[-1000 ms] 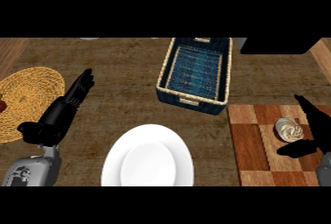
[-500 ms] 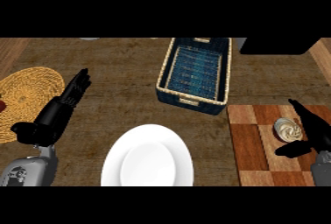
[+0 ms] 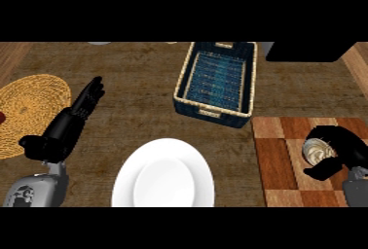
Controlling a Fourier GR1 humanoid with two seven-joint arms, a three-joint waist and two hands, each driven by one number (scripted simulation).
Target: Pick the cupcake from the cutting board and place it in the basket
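The cupcake (image 3: pixel 316 150), pale with a swirled top, sits on the chequered wooden cutting board (image 3: pixel 280 160) at the right. My right hand (image 3: pixel 343 146) is curled over it from the right, with the thumb below it, hiding part of it. The dark blue basket (image 3: pixel 215 80) with a pale woven rim stands at the upper middle and holds nothing that I can see. My left hand (image 3: pixel 68 126) rests open at the left, fingers pointing up and away, beside the woven mat.
A white plate (image 3: pixel 164 175) lies at the lower middle between the arms. A round yellow woven mat (image 3: pixel 28 104) lies at the far left with a small red thing at its edge. A black block (image 3: pixel 309 51) stands at the upper right.
My right hand has gone from straight fingers beside the cupcake to fingers curled over it. My left hand has stayed where it was.
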